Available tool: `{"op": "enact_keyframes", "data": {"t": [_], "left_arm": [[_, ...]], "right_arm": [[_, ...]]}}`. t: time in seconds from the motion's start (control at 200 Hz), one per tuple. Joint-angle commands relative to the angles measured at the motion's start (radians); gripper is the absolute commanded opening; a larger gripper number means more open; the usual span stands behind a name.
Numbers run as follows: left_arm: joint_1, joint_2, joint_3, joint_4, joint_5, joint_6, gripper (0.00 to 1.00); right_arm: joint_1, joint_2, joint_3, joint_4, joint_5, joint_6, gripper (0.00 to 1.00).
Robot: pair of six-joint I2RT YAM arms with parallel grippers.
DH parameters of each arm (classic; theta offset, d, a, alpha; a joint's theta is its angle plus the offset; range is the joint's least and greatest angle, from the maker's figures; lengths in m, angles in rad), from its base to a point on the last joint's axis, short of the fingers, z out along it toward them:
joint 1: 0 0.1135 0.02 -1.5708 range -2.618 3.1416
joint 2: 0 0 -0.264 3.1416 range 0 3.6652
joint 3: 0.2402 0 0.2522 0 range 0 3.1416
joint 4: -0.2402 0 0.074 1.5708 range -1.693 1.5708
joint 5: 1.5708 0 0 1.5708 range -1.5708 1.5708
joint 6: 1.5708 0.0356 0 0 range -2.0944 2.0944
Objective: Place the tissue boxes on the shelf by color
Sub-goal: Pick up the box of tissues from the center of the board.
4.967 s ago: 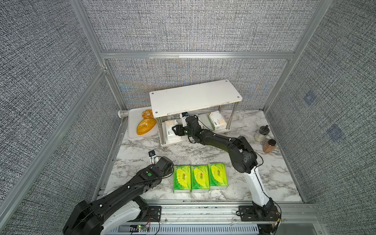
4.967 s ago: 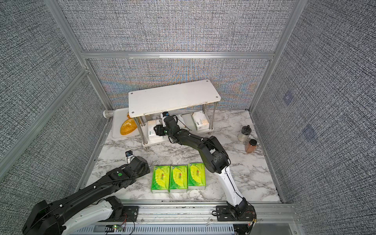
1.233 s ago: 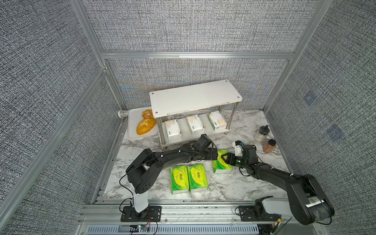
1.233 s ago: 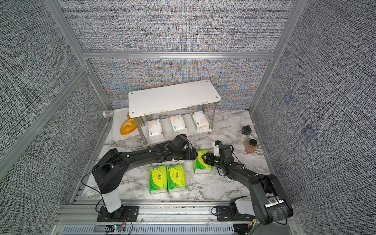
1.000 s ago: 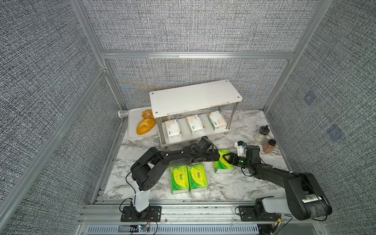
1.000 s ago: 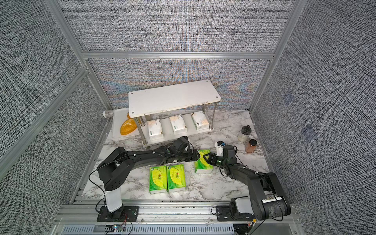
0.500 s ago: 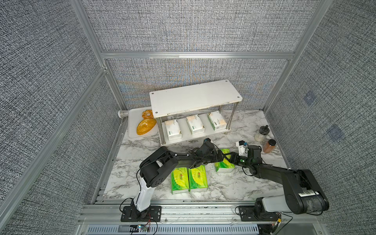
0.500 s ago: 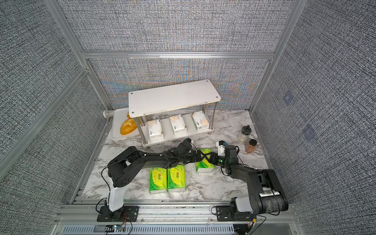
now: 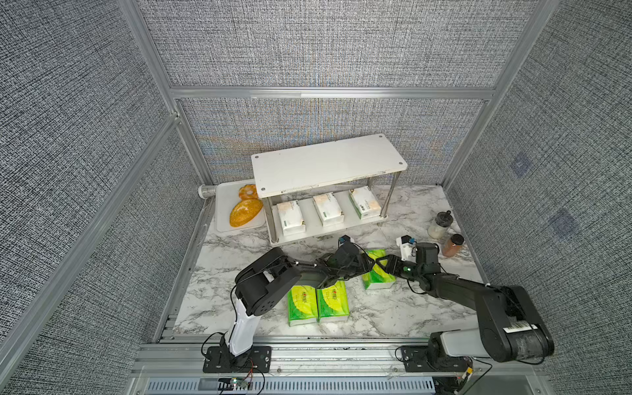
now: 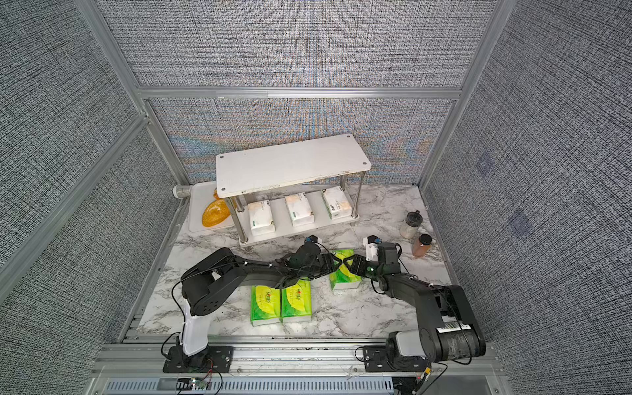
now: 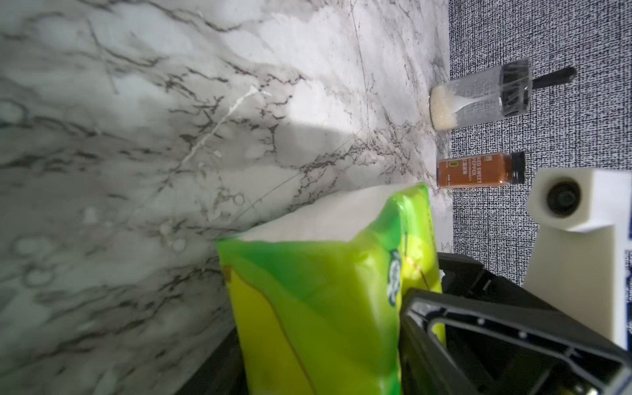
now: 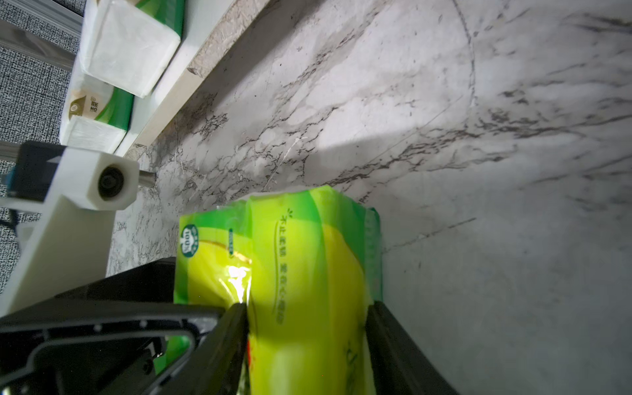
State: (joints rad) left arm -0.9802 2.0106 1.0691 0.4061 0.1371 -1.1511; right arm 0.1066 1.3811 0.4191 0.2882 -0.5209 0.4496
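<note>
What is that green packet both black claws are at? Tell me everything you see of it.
The green pack is soft tissue in glossy green-and-yellow plastic with small print, white paper showing at one end. It is flat, top face up, at the marble table, apart from two matching packs. The left gripper and right gripper clasp it from opposite sides.

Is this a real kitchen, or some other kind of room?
Probably a robot test booth dressed as a kitchen: grey woven wall panels in silver metal framing, two black robot arms bolted to a front rail, and a marble-patterned tabletop.
</note>
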Motion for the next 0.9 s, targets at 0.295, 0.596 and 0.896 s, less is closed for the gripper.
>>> {"op": "enact_keyframes", "data": {"t": [0.295, 0.596, 0.896], "left_arm": [[-0.003, -0.084, 0.112, -0.273, -0.029, 0.148, 0.57], [-0.065, -0.201, 0.305, -0.636, -0.075, 0.357, 0.56], [-0.066, -0.382, 0.485, -0.875, -0.2, 0.492, 0.56]], "right_arm": [[0.0, -0.174, 0.186, -0.336, 0.15, -0.066, 0.76], [-0.048, -0.157, 0.287, -0.386, 0.233, -0.071, 0.78], [-0.066, -0.149, 0.29, -0.383, 0.225, -0.075, 0.79]]}}
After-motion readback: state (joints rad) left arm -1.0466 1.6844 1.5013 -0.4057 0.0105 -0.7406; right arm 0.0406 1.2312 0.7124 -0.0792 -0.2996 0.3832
